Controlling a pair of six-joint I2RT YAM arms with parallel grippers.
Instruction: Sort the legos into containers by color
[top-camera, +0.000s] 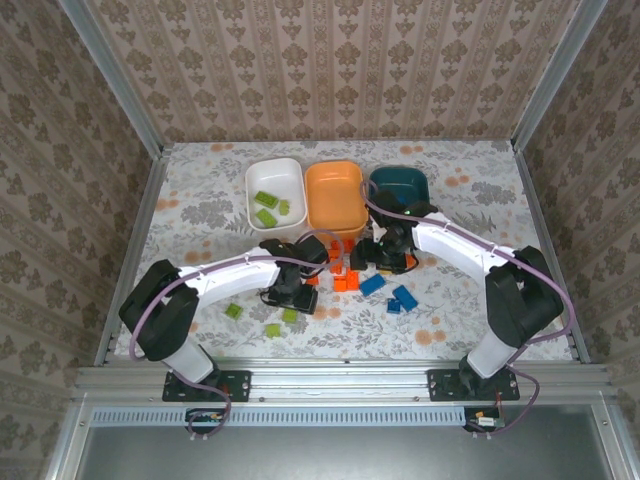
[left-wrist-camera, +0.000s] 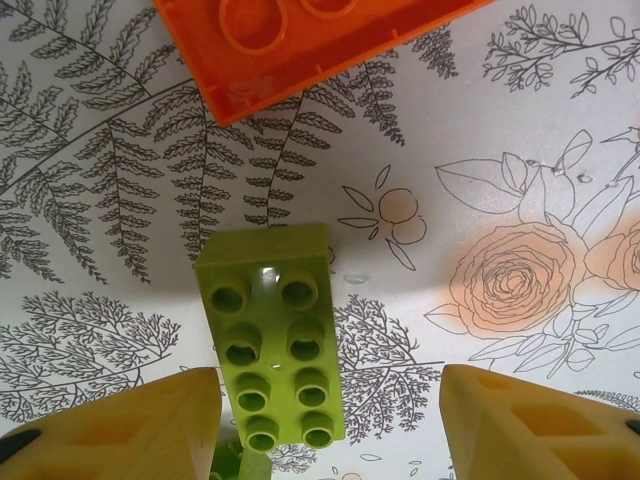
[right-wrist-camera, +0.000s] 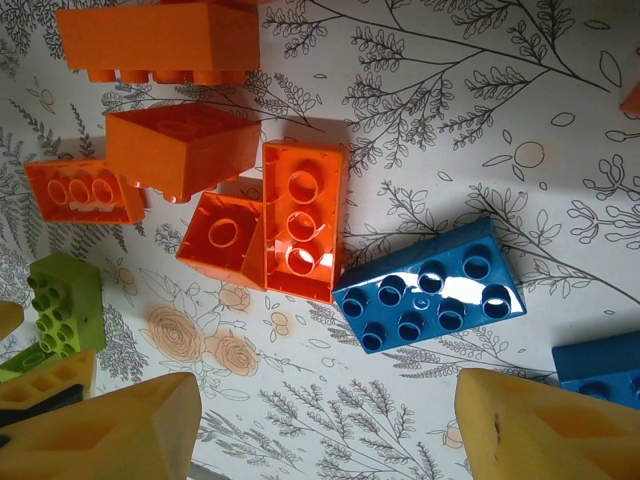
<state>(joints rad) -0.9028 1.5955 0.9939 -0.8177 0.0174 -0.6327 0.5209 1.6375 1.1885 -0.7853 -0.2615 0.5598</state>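
No readable text, label, brand or number anywhere.

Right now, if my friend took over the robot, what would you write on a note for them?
Left gripper: open, fingers either side of a green brick lying studs-up on the table, not lifted.
Right gripper: open, holding nothing, over orange bricks and a blue brick.
Done: three green ones lie in the white tub.
Left: the orange tub looks empty, and the teal tub is too dark to judge. Loose bricks of all three colours need sorting.
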